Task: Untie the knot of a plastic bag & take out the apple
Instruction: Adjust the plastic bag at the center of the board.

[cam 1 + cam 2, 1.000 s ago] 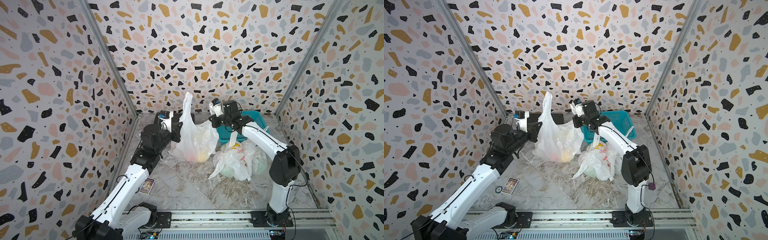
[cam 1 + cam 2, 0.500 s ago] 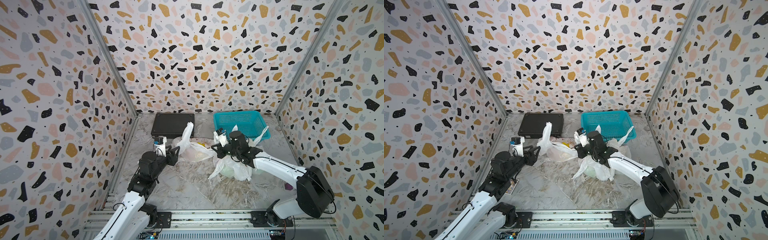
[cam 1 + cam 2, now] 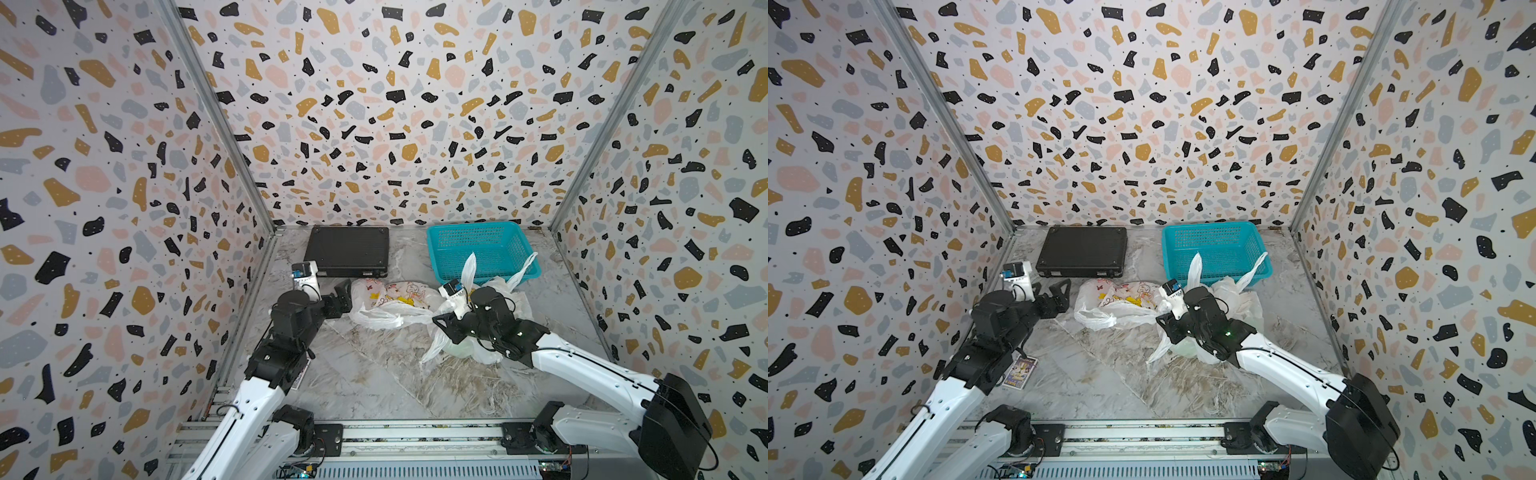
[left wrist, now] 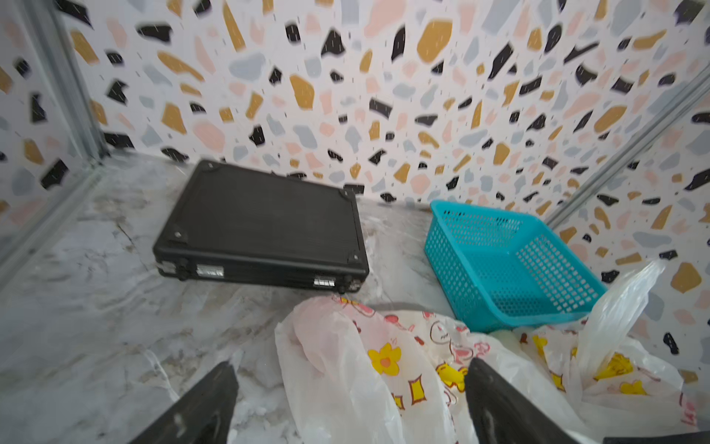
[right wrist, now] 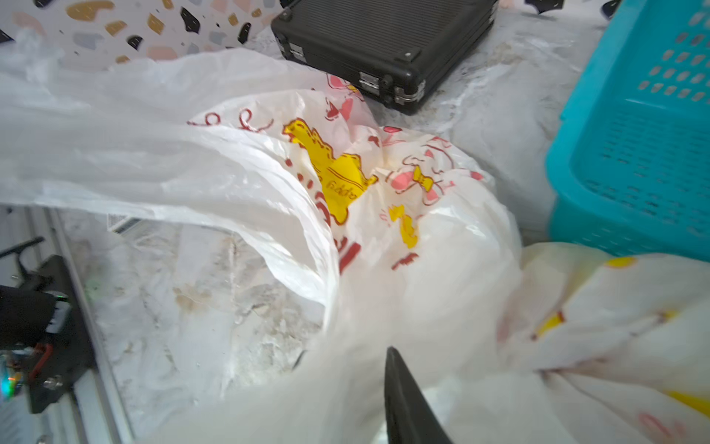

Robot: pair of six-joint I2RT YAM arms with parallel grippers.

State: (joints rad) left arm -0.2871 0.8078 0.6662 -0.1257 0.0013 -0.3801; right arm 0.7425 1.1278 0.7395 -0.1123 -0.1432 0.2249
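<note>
While the knot is looking unresolved, both arms are hanging low at the plastic bag (image 3: 392,297).
Right gripper (image 3: 444,328) is nosing into film; plastic is hiding one finger, so parted or clamped I cannot tell. Left gripper (image 4: 349,365) is gaping wide, holding nothing, bag lying flat just ahead. Apple not showing. Next move, I judge, is calling for fresh pinches on both handles. Black case (image 3: 348,251) and teal basket (image 3: 473,225) are sitting beyond.

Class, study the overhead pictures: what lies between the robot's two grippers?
The printed plastic bag lies crumpled between the left gripper and the right gripper. Both top views show this.
</note>
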